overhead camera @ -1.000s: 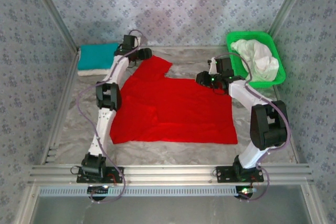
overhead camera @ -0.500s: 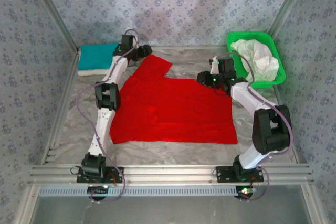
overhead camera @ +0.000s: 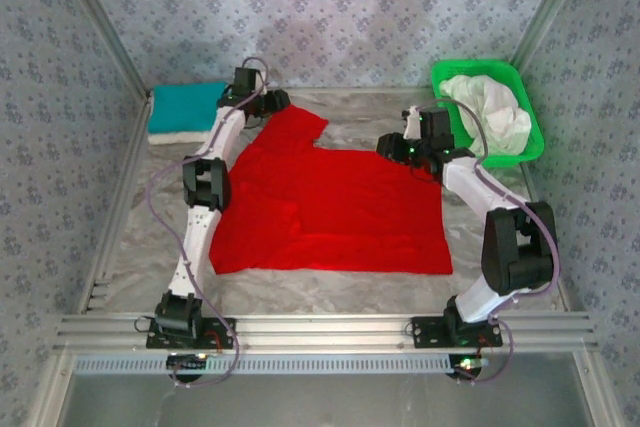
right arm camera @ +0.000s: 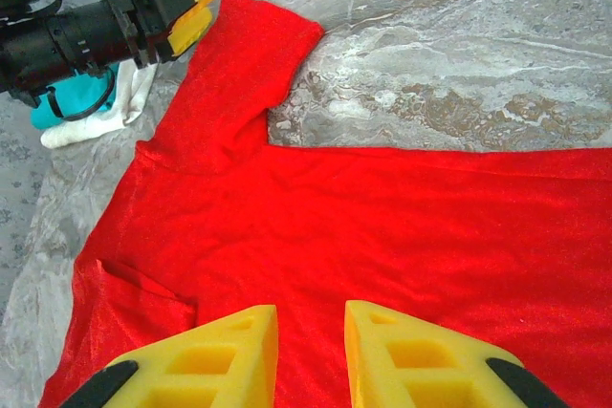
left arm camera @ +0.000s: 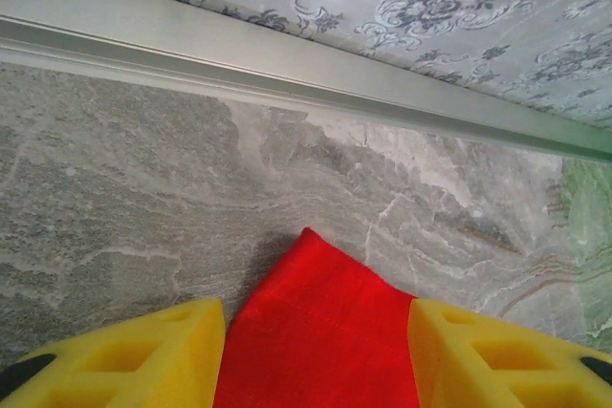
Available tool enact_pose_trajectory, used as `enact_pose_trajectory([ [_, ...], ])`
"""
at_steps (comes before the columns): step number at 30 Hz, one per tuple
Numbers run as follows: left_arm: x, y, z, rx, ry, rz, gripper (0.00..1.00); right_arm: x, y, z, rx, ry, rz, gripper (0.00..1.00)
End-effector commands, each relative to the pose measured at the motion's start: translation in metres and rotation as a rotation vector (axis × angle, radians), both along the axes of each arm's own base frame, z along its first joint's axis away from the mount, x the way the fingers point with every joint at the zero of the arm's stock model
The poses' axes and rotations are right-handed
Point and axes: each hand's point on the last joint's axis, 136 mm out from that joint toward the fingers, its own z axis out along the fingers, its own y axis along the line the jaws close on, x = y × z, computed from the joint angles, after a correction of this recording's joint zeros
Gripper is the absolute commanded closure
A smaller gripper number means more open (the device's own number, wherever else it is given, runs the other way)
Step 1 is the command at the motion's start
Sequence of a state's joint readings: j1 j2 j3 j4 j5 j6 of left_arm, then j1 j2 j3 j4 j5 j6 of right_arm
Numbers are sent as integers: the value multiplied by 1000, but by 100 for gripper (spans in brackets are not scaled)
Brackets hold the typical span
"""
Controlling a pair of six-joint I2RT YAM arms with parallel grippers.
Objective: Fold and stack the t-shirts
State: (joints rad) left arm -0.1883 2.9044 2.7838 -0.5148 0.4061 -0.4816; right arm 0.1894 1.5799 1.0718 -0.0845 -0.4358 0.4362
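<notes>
Bright red short-sleeved cloth t-shirt (overhead camera: 340, 207) lay spread flat on grey marbled table (overhead camera: 330, 292), one sleeve pointing toward far wall. Left gripper (left arm camera: 314, 327) stood half open at sleeve tip, cloth showing between yellow fingers, ungripped. Right gripper (right arm camera: 311, 332) hovered near shirt's far edge, fingers narrowly parted, holding nothing. Folded teal t-shirt (overhead camera: 185, 102) sat atop folded white cloth (overhead camera: 175, 134), far left. Crumpled white t-shirts (overhead camera: 495, 112) lay in green plastic mesh basket (overhead camera: 450, 75), far right.

The red t-shirt (overhead camera: 330, 207) lies spread flat mid-table; the teal t-shirt (overhead camera: 185, 104) sits folded far left, seemingly atop a white one (overhead camera: 178, 134).
</notes>
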Motion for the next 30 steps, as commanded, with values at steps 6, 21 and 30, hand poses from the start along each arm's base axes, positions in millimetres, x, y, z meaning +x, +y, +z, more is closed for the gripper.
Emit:
enact_pose_trajectory([
  [6,-30,-27,-15,38,91,-90,59,0,-5,-5,34,15,-8,73],
  [21,-17,-29,-12,27,28,-73,88,-3,-19,-9,89,33,-37,72],
  [30,-3,-14,41,80,-100,-54,100,1,-29,-25,21,93,-65,73],
])
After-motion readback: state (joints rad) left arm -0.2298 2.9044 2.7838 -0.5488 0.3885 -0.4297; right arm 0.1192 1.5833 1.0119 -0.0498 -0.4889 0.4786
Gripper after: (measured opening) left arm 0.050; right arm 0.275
